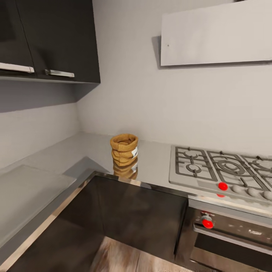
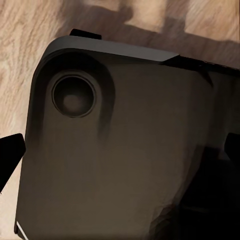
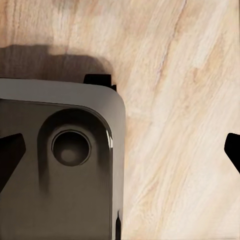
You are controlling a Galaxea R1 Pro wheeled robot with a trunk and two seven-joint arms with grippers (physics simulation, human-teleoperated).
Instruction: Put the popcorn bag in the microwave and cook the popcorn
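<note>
Popcorn bag stands upright on the countertop near its front edge, in the corner stretch left of the hob, well apart from it. Below the hob we see the oven. Our left gripper and right gripper hang over the robot base and wood floor; fingertips at the frame edges suggest both are spread wide, holding nothing.
</note>
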